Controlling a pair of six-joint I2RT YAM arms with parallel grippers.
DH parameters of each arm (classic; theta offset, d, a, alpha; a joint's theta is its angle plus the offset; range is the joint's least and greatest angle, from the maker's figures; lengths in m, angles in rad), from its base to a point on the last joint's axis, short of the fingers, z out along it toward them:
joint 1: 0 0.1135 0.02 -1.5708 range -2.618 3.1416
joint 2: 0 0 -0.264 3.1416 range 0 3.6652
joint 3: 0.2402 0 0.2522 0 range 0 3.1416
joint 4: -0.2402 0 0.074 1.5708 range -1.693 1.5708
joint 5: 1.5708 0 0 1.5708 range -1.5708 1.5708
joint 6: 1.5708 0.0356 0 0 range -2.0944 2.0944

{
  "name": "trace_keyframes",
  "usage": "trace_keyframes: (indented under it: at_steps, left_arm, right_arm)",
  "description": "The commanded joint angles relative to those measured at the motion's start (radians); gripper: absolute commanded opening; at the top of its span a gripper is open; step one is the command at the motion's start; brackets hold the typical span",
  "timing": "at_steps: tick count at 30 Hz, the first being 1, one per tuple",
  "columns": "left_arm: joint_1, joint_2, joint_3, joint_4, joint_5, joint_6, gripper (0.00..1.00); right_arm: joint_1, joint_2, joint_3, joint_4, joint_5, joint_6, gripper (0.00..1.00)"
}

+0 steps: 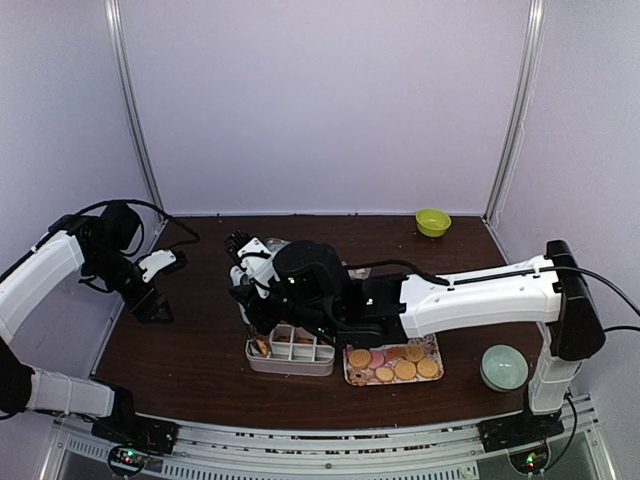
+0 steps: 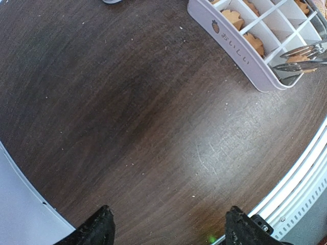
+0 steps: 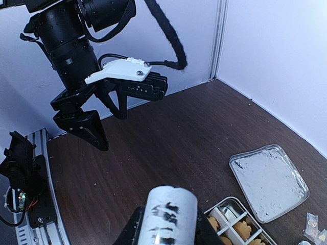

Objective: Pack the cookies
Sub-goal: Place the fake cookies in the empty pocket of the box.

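Note:
Round golden and pink cookies (image 1: 392, 366) lie on the floral tray (image 1: 434, 349). More golden cookies (image 2: 234, 19) sit in the white divided box (image 2: 232, 48), which also shows in the top view (image 1: 290, 352) and the right wrist view (image 3: 244, 228). My right gripper (image 1: 262, 322) hangs over the box's left end, shut on the white-wrapped handle of the metal tongs (image 3: 168, 217). The tongs' tips (image 2: 301, 57) reach into a box compartment. My left gripper (image 2: 171, 227) is open and empty above bare table left of the box; it also shows in the top view (image 1: 152, 303).
A metal lid (image 3: 269, 182) lies behind the box. A green bowl (image 1: 432, 221) stands at the back right and a pale round bowl (image 1: 503, 367) at the front right. The left arm (image 3: 82, 76) stands high in the right wrist view.

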Motion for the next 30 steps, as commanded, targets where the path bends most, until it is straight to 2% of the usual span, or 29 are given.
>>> trace_keyframes:
  at_steps: [1,9,17,22,30]
  left_arm:
    - [0.008,-0.015,0.003,0.01,0.018,0.015,0.77]
    - [0.008,-0.011,0.003,0.008,0.022,0.019,0.77]
    - [0.007,-0.013,0.006,0.005,0.024,0.019,0.76]
    - [0.007,-0.013,0.005,0.0,0.027,0.02,0.76]
    - [0.008,-0.014,0.016,-0.002,0.032,0.019,0.77]
  right_arm:
    - [-0.004,0.013,0.036,0.031,0.009,0.0,0.24]
    - [-0.012,-0.021,0.022,0.034,0.024,0.003,0.28]
    - [-0.046,-0.118,-0.046,0.084,0.032,0.047,0.25]
    - [-0.103,-0.247,-0.149,0.106,0.057,0.063,0.25]
    - [-0.242,-0.459,-0.424,0.134,0.126,0.114,0.26]
